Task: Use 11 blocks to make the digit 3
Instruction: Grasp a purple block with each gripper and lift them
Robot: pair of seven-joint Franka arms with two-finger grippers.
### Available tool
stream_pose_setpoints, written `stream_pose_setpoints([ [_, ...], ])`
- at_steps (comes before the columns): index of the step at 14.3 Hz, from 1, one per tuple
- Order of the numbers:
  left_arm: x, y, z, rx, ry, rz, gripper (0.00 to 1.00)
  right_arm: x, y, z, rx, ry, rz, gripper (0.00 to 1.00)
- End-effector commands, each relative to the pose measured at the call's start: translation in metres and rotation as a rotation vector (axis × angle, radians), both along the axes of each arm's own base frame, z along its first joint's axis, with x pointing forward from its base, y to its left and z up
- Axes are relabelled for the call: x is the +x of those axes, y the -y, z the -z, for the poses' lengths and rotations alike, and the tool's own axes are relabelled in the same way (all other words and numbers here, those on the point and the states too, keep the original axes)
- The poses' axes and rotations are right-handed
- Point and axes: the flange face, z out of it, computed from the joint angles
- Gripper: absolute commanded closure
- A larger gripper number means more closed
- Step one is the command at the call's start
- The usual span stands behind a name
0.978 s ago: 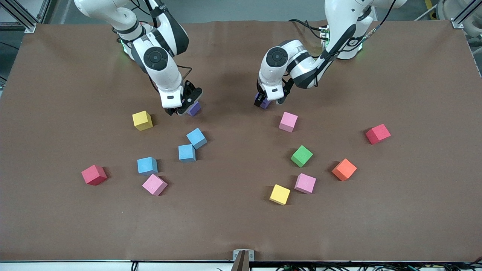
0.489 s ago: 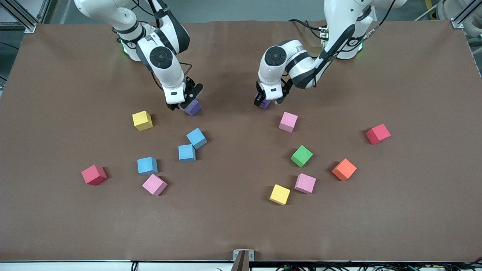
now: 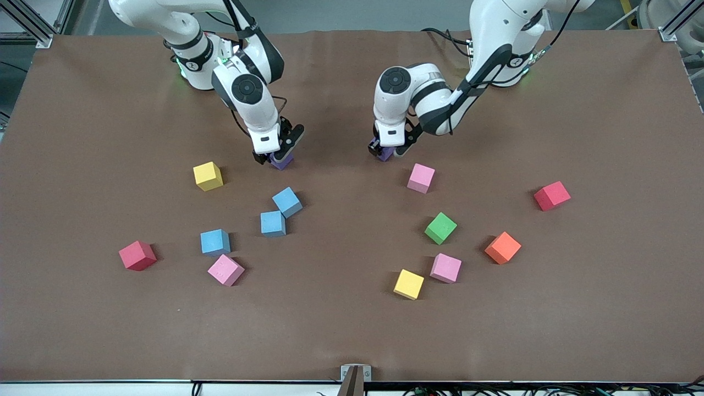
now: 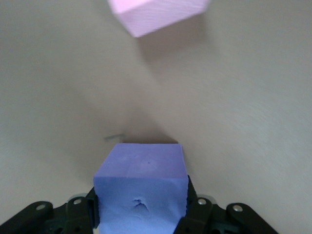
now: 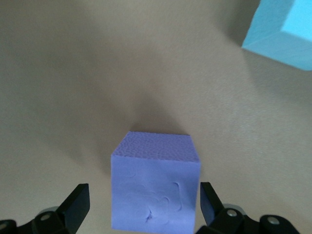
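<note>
- Looking down on a wide brown tabletop (image 3: 352,330) with a faint crease along its top edge; metal framing shows at the corners, cables trail along the near edge, and a small bracket (image 3: 355,374) sits at the middle of that edge
- Both arm bases stand along the edge farthest from the front camera; neither arm is waiting
- Left tool (image 3: 388,150) is down at the tabletop on a purple block (image 4: 141,187); the left wrist view shows black fingers (image 4: 192,204) closing in on both side faces, so it is not yet clamped on that cube; a pink block (image 3: 421,178) lies just beside it, nearer the front camera
- Right tool (image 3: 278,155) is low around the other purple block (image 5: 156,183); in the right wrist view its fingers (image 5: 78,204) stand apart with a gap on each side of the cube, touching nothing
- The blocks lie scattered, no figure formed; toward the right arm's end sit a yellow block (image 3: 208,176), three blue blocks (image 3: 287,202), (image 3: 273,223), (image 3: 215,242) and a pink one (image 3: 225,269); a red cube (image 3: 137,256) sits beside them
- Toward the left arm's end sit a green block (image 3: 440,227), an orange block (image 3: 502,247), a pink one (image 3: 445,268), a second yellow one (image 3: 408,284) and another red cube (image 3: 551,196)
</note>
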Motion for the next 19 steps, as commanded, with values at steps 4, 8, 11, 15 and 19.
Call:
stream_pose_setpoints([
  [4, -0.008, 0.046, -0.011, -0.060, 0.043, 0.447, 0.60, -0.011, 0.009, 0.008, 0.007, -0.002, -0.002, 0.00],
  [8, -0.016, 0.072, -0.011, -0.080, 0.045, 0.649, 0.60, -0.009, 0.008, 0.009, 0.015, 0.011, -0.003, 0.46],
  [11, -0.021, 0.086, -0.009, -0.021, 0.003, 0.777, 0.61, -0.008, 0.007, 0.009, 0.016, 0.012, -0.003, 0.74],
  [15, -0.022, 0.091, 0.003, 0.001, -0.039, 0.790, 0.61, -0.003, 0.007, 0.004, 0.030, 0.018, -0.107, 0.77],
  [19, -0.021, 0.098, 0.009, -0.008, -0.045, 0.785, 0.61, 0.003, 0.005, -0.004, 0.055, 0.029, -0.316, 0.77],
])
